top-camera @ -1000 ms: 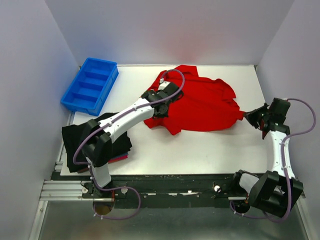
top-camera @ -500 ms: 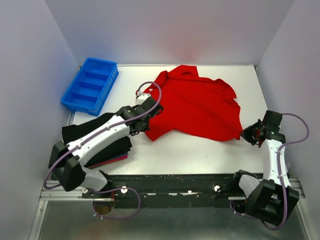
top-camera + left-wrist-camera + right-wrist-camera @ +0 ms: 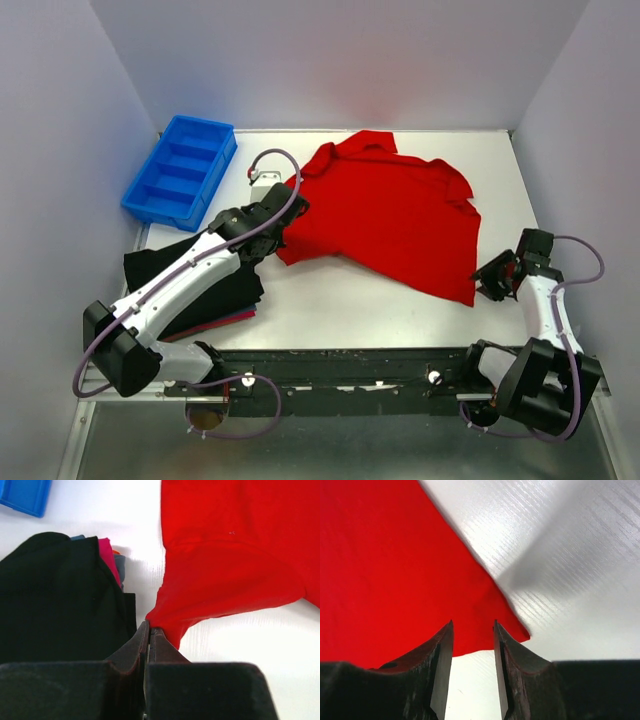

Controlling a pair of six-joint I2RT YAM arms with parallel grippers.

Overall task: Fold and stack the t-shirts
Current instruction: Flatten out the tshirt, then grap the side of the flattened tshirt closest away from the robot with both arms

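**Ana:** Where is the red t-shirt (image 3: 390, 215)?

**Ben:** It lies spread out and rumpled on the table (image 3: 350, 320), in front of both grippers. It is not folded at all.

**Ana:** Does anything hold it?

**Ben:** Yes. The left gripper (image 3: 150, 630) is squeezed tight on one bottom corner. The cloth comes up in a little peak right at its tips. The rest fans out ahead of it and to its right.

**Ana:** And the other one?

**Ben:** The right gripper (image 3: 473, 630) has its two fingers a little way apart. The other bottom corner of the shirt lies right at its tips, and most of the cloth is ahead and to its left. Nothing is pinched in there. It may be touching the cloth, but I cannot be sure from so close up.

**Ana:** Is any of the job done?

**Ben:** Some, I think. Just to the left of the left gripper sits a stack (image 3: 55, 595) of folded shirts. A black one is on top, and a dark red one peeks out from under it.

**Ana:** So what is left?

**Ben:** The red one has to be pulled flat, folded up and put on top of the stack. The blue bin (image 3: 180, 170) sits farther off, past the left gripper, and is not part of this.
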